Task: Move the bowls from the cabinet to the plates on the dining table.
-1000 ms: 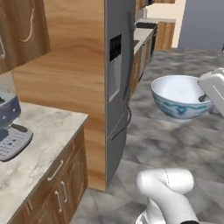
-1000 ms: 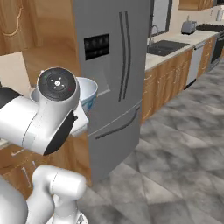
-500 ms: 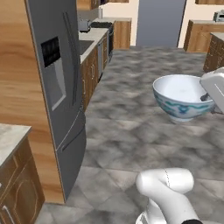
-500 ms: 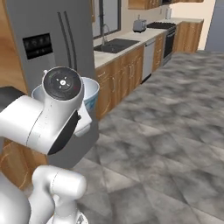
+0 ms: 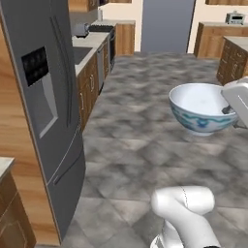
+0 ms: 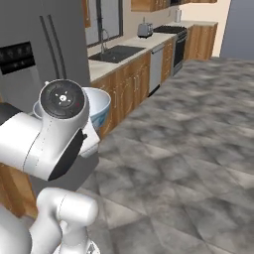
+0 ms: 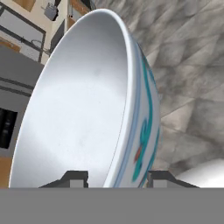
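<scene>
Bowl (image 5: 202, 107) at the right in the left base view: the white one with the blue-green pattern is hanging in mid-air above the grey stone floor (image 5: 145, 145), its open side facing up, and the white arm is meeting its right rim at the picture's right edge. A grey fridge (image 5: 43, 106) is standing tall along the left side, and a run of wooden cabinets with a pale tabletop (image 5: 85, 48) is stretching away behind it toward a stove at the far end.

Over in the right base view, the bowl (image 6: 96, 106) is peeking out from behind the arm's big round joint, its rim showing just right of that joint. A sink (image 6: 114, 52) is sitting in the tabletop along the left wall, and a toaster (image 6: 145, 30) is standing farther along it.

Now the hand view: the bowl (image 7: 87, 109) is looming huge and tilted, its white inside on the left and the patterned outside on the right. The tool (image 7: 113, 178) is clamping its rim, one dark fingertip (image 7: 74, 177) inside the bowl and the other outside against the pattern.
</scene>
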You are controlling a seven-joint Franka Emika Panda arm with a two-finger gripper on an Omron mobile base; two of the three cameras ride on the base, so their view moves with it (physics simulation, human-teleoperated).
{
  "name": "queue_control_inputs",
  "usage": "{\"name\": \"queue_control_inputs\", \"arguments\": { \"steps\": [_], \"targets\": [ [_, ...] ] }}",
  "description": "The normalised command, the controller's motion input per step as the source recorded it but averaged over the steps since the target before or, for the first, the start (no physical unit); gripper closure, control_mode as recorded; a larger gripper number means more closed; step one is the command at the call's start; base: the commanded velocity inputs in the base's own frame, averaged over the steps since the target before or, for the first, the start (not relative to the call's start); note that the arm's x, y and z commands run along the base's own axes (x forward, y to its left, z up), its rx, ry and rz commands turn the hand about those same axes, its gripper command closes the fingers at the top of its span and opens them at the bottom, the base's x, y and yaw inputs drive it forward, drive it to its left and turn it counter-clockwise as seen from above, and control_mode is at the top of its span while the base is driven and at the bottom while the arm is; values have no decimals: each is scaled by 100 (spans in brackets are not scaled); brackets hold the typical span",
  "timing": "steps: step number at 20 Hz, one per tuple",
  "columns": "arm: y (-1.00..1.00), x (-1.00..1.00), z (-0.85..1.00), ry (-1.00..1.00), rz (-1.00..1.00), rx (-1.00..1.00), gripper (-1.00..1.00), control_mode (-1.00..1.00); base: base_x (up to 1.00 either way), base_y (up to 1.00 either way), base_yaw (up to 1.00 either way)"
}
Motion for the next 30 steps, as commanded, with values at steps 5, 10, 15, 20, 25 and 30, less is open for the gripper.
{"name": "queue_control_inputs", "arguments": {
  "steps": [5,10,15,20,25,30],
  "targets": [
    [0,0,0,0,0,0,100,100,100,-40,-3],
    [0,0,0,0,0,0,100,100,100,-62,-2],
    [0,0,0,0,0,0,100,100,100,-65,-10],
    [0,0,0,0,0,0,100,100,100,-69,-24],
    [0,0,0,0,0,0,100,100,100,-63,-26],
    [0,0,0,0,0,0,100,100,100,-41,-28]
  ]
}}
